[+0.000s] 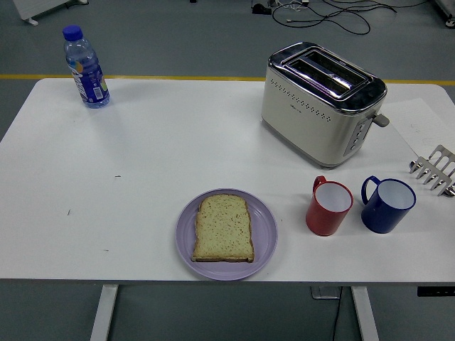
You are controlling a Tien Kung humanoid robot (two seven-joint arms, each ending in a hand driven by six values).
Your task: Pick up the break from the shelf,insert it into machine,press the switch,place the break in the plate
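You'll find the bread slice [224,227] already lying flat on the purple plate [264,245], near-left of the toaster [313,114] with its empty slots, so the task looks finished; neither robot hand is visible.

- One view only, from a head camera set high on the robot's side, facing forward and down.
- The table [142,156] fills most of the frame, its near edge along the bottom and its legs showing below.
- Grey floor [185,35] with a yellow line lies beyond the far edge.
- No hand shows to place things by.
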